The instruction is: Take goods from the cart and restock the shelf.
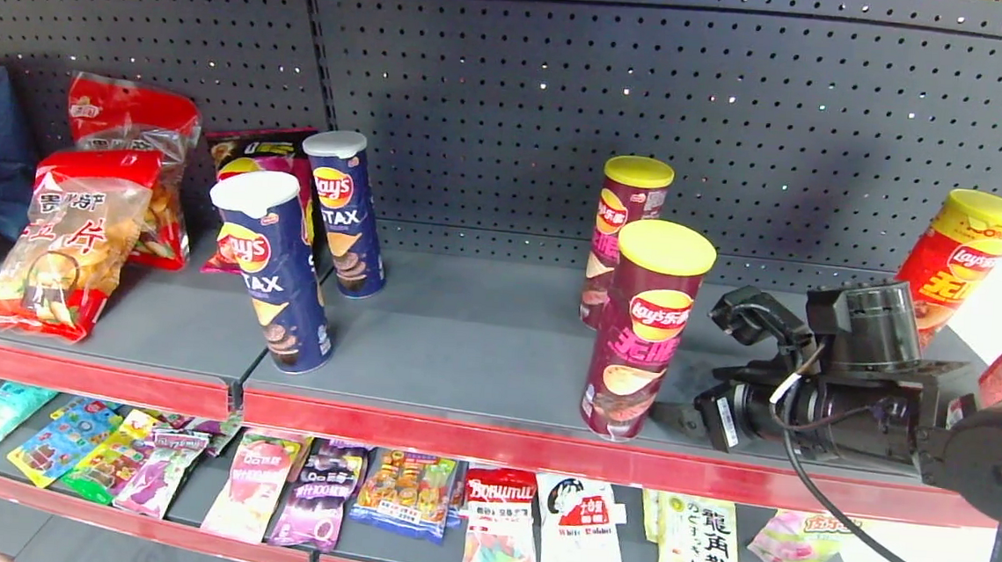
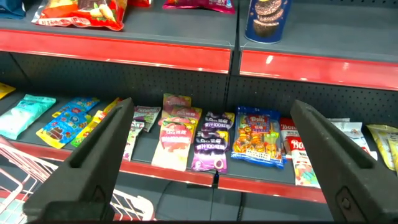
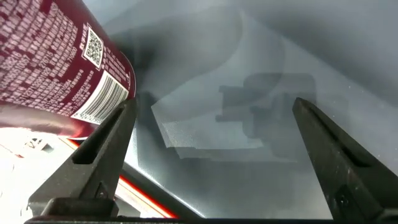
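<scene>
Gaping wide, right jaws beside maroon can [image 1: 646, 326], holding nothing

Maroon can [image 1: 640, 344] with yellow lid [image 1: 667, 246], grey shelf [image 1: 462, 331]

The right arm [image 1: 862, 416] is black and made of round, chunky parts. A thick black cable [image 1: 887, 555] loops under it, and a thin white wire [image 1: 789, 385] sits on top. A small white label [image 1: 725, 424] is stuck near its end. Both arms' jaws are long, dark grey wedges.
</scene>
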{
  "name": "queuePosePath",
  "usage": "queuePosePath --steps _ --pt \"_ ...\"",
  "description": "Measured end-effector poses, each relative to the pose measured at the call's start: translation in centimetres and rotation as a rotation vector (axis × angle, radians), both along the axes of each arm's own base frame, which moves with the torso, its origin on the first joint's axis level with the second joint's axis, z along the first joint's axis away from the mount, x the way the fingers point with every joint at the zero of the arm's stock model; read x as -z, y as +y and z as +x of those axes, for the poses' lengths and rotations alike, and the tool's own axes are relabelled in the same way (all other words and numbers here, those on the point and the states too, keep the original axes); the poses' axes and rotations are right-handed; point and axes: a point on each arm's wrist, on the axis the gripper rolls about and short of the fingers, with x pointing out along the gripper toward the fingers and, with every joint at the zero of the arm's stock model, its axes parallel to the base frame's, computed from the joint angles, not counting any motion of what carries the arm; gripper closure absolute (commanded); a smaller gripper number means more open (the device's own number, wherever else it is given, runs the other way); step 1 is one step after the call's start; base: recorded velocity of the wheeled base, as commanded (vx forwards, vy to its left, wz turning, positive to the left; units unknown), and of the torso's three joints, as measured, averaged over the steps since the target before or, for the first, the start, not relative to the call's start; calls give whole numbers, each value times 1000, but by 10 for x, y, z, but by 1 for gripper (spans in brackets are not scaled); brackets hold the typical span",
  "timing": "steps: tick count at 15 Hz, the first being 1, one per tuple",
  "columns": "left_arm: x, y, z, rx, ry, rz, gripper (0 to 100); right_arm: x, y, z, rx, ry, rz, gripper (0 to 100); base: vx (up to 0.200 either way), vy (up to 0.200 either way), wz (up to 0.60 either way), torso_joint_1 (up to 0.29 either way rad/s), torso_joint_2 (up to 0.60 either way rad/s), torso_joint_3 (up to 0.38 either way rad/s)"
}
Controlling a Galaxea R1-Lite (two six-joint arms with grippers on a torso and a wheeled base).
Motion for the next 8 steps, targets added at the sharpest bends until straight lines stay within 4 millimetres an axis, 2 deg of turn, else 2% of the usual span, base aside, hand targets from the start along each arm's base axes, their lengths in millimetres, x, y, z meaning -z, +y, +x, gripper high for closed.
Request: queuePosePath --steps 8 --pt "0 0 0 0 0 1 0 0 3 2 -8 0 0 0 0 0 0 0 0 0"
